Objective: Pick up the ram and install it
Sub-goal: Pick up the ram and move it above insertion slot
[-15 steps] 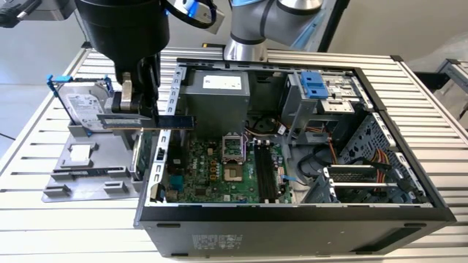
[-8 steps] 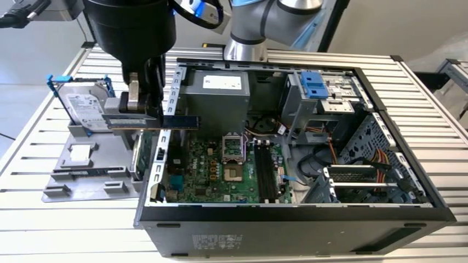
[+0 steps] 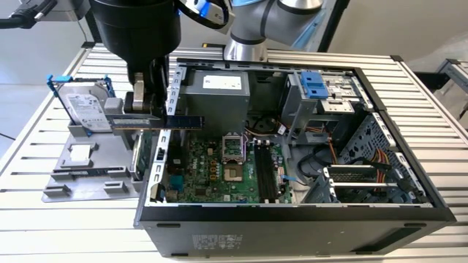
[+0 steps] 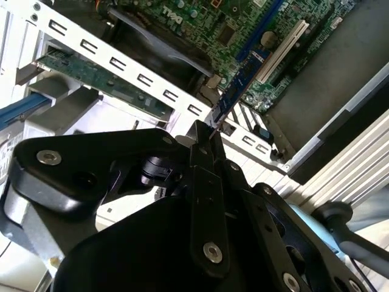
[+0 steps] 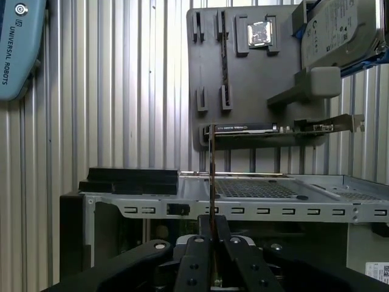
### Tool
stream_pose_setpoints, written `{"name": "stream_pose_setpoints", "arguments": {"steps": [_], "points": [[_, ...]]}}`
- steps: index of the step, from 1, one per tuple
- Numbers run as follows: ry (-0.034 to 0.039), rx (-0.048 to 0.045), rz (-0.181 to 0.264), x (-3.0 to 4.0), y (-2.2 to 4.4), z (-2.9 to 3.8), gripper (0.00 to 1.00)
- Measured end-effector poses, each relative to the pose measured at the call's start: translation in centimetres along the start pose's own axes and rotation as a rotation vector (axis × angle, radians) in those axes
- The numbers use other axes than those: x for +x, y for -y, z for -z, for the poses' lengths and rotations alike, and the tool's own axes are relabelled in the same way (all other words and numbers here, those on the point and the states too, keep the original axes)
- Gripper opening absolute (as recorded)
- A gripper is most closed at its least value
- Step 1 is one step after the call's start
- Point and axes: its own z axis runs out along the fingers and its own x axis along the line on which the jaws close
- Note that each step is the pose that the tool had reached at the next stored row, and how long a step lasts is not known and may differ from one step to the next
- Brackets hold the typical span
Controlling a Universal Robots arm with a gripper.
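The ram (image 3: 183, 123) is a narrow blue-green stick held level in the air, over the left wall of the open computer case (image 3: 292, 213) as the exterior view shows it. My gripper (image 3: 146, 117) is shut on its middle, with the stick reaching out to both sides. In the first wrist view the ram (image 4: 243, 76) (image 5: 211, 170) appears edge-on, running straight out from between the black fingers (image 4: 203, 158) (image 5: 197, 249). The motherboard (image 3: 212, 175) lies inside the case, and its long black memory slots (image 3: 264, 171) are to the exterior view's right of the gripper.
A grey parts holder (image 3: 87, 170) stands outside the case at the exterior view's left, carrying a hard drive (image 3: 84, 107) in a blue frame. A green expansion card (image 5: 285, 128) with a metal bracket rests on that holder. The power supply (image 3: 216, 90) and drive bays (image 3: 321, 93) fill the case's far end.
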Motion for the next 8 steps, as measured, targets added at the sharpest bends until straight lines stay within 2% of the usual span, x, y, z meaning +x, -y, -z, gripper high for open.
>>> {"name": "stream_pose_setpoints", "arguments": {"steps": [8], "points": [[0.0001,0.0001,0.0,0.0,0.26,0.0,0.0]]}}
